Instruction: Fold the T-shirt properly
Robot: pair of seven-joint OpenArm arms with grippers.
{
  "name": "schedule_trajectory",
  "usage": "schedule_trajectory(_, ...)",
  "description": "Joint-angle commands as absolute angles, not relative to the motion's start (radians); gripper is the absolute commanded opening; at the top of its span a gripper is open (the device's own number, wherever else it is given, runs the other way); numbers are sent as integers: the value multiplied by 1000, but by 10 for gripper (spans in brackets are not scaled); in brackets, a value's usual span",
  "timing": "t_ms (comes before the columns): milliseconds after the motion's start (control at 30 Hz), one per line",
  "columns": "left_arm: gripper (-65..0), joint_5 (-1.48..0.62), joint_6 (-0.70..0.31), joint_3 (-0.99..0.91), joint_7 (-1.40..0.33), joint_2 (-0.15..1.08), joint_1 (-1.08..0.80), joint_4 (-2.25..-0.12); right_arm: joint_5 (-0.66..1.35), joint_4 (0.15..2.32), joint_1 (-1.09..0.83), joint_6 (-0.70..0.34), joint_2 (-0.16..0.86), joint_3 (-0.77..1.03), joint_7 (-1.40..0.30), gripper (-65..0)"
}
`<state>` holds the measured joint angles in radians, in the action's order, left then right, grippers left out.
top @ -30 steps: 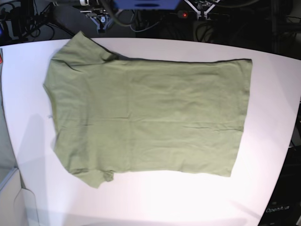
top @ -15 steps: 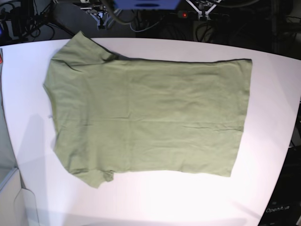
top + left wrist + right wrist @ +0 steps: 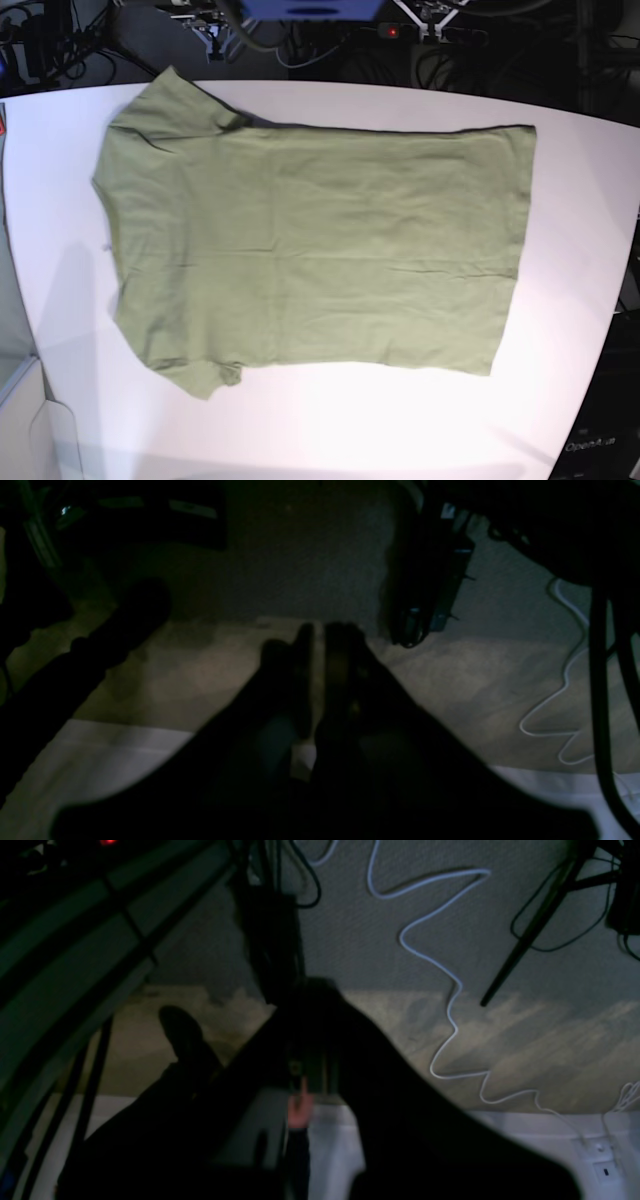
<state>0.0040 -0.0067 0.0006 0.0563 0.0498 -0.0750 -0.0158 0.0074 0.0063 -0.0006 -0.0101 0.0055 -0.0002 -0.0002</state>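
Observation:
The sage green T-shirt (image 3: 310,250) lies spread flat on the white table (image 3: 570,330), neck to the left, hem to the right, both short sleeves out at the left. Both grippers hang beyond the table's far edge, well away from the cloth. In the base view my right gripper (image 3: 212,28) is at the top left and my left gripper (image 3: 430,16) at the top right. In its wrist view my left gripper (image 3: 319,630) shows dark fingers close together with nothing between them. My right gripper (image 3: 312,990) is a dark shut silhouette, also holding nothing. Neither wrist view shows the T-shirt.
Behind the table the carpet carries a white cable (image 3: 450,990), dark cables and stand legs (image 3: 530,935). A white wall runs along the bottom of both wrist views. A pale box (image 3: 20,420) stands off the near left corner.
My right gripper has drawn back a little toward the top edge of the base view. The T-shirt has not moved.

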Motion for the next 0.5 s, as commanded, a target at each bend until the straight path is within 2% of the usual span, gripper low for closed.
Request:
schedule_trajectory(0, -617, 10, -4, 1, 54, 50, -77, -16, 4, 7, -2, 2, 7, -1, 1, -647)
schedule_trajectory(333, -617, 10, -5, 1, 54, 48, -77, -16, 7, 5, -8, 2, 7, 2, -1, -624)
schedule_trajectory(400, -617, 10, -5, 1, 54, 48, -77, -16, 7, 5, -8, 1, 7, 2, -1, -547)
schedule_trajectory(467, -617, 10, -5, 1, 54, 48, -77, -16, 7, 5, -8, 1, 7, 2, -1, -432)
